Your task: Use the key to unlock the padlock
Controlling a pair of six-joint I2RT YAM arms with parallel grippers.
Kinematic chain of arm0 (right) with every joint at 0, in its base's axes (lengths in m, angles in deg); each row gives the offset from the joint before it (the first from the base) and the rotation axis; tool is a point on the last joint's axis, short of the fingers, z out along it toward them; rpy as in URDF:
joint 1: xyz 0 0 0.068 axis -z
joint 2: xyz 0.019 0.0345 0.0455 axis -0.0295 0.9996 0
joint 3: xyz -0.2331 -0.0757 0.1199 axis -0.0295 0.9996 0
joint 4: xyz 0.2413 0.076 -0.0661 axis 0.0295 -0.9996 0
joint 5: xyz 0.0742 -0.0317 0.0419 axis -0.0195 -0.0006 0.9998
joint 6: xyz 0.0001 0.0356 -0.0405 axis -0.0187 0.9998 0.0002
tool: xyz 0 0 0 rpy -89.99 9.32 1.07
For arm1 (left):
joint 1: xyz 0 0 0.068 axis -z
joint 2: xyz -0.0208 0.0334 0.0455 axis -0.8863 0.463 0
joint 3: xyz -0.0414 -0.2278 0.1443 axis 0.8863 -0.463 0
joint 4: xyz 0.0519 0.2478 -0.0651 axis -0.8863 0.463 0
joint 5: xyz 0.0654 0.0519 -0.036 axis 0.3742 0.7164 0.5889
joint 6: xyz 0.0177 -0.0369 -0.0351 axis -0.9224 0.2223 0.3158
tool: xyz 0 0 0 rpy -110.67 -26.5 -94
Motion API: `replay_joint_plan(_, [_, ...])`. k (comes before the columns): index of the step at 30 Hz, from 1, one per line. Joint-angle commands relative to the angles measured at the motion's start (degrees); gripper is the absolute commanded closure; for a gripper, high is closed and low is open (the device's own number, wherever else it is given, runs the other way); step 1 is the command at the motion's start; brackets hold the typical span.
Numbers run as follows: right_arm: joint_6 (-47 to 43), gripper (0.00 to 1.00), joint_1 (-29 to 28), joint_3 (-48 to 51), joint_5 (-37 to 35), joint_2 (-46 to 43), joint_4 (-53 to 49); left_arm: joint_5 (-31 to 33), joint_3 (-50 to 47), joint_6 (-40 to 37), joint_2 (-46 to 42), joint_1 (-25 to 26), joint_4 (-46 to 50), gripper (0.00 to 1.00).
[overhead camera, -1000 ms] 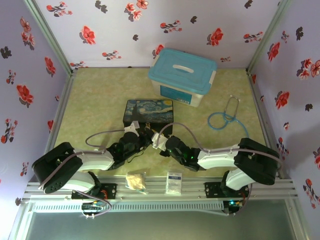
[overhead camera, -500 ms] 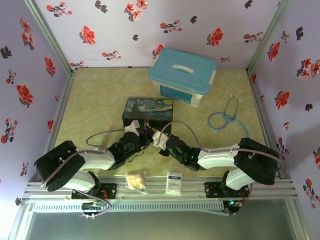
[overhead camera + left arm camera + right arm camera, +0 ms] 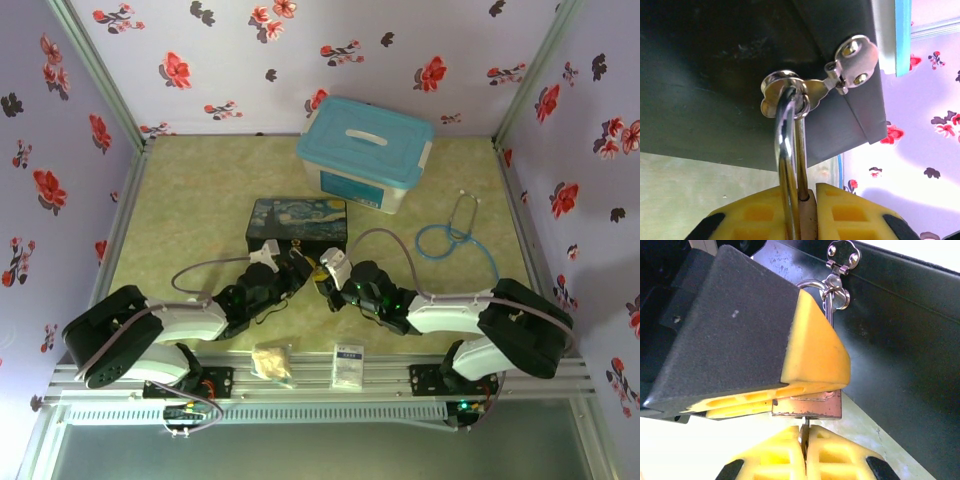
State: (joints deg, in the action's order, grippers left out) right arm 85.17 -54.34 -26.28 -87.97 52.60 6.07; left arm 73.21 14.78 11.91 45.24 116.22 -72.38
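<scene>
Setting: flowered lilac walls are set round a green bench point(image 3: 200, 200).
Padlock: the padlock point(image 3: 807, 408) is hung by its shackle from the hasp point(image 3: 850, 55) of the dark painted box point(image 3: 297, 220), centre of the overhead view.
Key: a thin sliver, taken for the key point(image 3: 803, 426), is met at the padlock's underside.
Left tool: the left tool point(image 3: 807, 212) is clamped on the padlock body.
Right tool: the right tool point(image 3: 804, 452) is pressed shut on the key.
Change: the right tool has been closed within the last second; insertion is judged begun, turning not yet done.
Views: the shackle's loop through the hasp is given by the left wrist view, the keyway end by the right wrist view.
</scene>
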Motion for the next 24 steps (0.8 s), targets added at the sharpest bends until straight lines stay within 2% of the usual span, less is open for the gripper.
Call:
replay_joint_plan(1, [2.8, 1.00, 0.0, 0.2, -2.1, 0.2, 2.5, 0.8, 1.0, -3.0, -0.5, 0.2, 3.6, 0.84])
replay_joint_plan(4, [2.8, 1.00, -1.4, -0.3, -4.0, 1.6, 1.7, 1.0, 0.8, -3.0, 0.4, 0.3, 3.7, 0.82])
replay_joint_plan(6, [3.1, 0.97, -2.1, -1.1, -4.8, 2.9, 0.6, 0.6, 0.8, -3.3, 1.2, 0.2, 4.2, 0.85])
replay_joint_plan(9, [5.8, 0.85, -2.0, -0.1, -4.4, 3.7, 1.7, 0.5, 0.6, -4.0, 1.6, -0.3, 7.1, 0.88])
replay_joint_plan(12, [8.8, 0.70, -1.5, 3.3, -4.7, 3.0, 7.2, 0.5, 0.2, -5.2, 0.8, -1.1, 11.0, 0.88])
replay_joint_plan(19, [15.1, 0.63, -0.7, 7.1, -6.8, 0.3, 10.4, -0.4, 0.8, -8.9, 0.0, -2.4, 18.6, 0.86])
replay_joint_plan(24, [17.7, 0.61, -0.1, 4.8, -16.8, -0.6, 4.3, -1.5, 2.0, -11.6, 2.3, -3.2, 22.6, 0.86])
